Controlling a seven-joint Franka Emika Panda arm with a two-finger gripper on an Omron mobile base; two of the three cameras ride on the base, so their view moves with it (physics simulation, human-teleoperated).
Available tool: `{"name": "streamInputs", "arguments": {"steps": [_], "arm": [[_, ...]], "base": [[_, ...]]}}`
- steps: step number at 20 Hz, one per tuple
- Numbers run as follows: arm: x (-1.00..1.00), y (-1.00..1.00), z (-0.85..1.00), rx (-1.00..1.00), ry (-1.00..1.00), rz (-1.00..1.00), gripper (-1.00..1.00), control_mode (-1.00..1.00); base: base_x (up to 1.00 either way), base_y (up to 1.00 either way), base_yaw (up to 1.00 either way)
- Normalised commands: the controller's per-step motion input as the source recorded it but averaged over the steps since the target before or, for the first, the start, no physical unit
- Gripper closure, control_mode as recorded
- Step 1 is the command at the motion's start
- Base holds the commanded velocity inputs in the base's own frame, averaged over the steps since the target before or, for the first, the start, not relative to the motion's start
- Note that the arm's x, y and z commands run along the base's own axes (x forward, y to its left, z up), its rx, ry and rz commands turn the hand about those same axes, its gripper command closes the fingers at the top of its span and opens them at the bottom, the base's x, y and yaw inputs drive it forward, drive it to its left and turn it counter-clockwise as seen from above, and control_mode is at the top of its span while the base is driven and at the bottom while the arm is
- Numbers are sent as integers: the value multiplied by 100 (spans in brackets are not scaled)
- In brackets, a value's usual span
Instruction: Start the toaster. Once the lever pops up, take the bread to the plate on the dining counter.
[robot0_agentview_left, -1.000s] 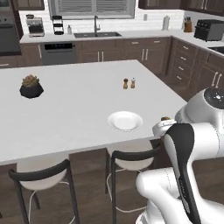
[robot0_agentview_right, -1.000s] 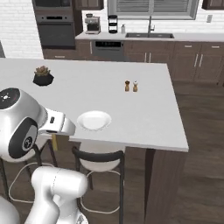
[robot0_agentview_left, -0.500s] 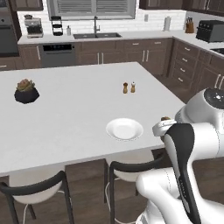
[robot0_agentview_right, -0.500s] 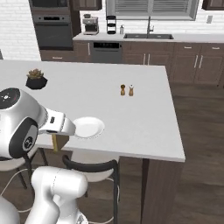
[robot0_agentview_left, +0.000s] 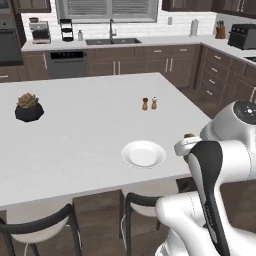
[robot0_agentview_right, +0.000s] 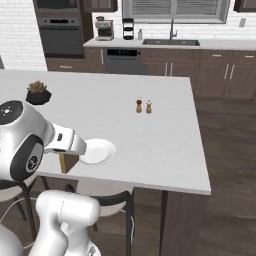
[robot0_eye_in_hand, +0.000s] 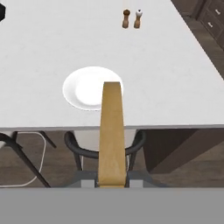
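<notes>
You have the bread (robot0_eye_in_hand: 111, 131) clamped edge-on between the closed fingers of the gripper (robot0_eye_in_hand: 112, 180), its long face running away from the fingertips toward the plate (robot0_eye_in_hand: 85, 89). The plate sits on the dining counter (robot0_eye_in_hand: 65, 39) beyond the fingers, close to the counter's near edge, and the far end of the slice overlaps the plate's near rim as seen along the hand. Expect two risks. If you release while the fingers hang short of the counter edge, the slice will probably drop onto the stool (robot0_eye_in_hand: 105, 151) below the fingers or tip off the edge. If you lower the slice on edge, it may topple beside the plate or nudge the plate. The hand view alone shows the grip and the slice's alignment with the plate. The right base view shows the slice (robot0_agentview_right: 68, 162) hanging above counter level, a height gap the hand view hides. The left base view shows the plate (robot0_agentview_left: 144, 153) unobstructed, with the shakers (robot0_agentview_left: 149, 103) well beyond it.
</notes>
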Motion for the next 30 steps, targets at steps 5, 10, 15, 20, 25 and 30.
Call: {"name": "streamInputs", "arguments": {"steps": [5,10,15,20,25,30], "arm": [[0,0,0,0,0,0,100,100],[11,11,-5,0,0,1,100,-100],[72,57,-21,6,9,7,100,-100],[84,44,-20,19,16,7,100,-100],[77,28,-40,23,16,2,100,-100],[76,3,-37,20,8,0,100,-100]], "base": [[34,1,5],[33,22,4],[0,0,0],[0,0,0],[0,0,0],[0,0,0]]}}
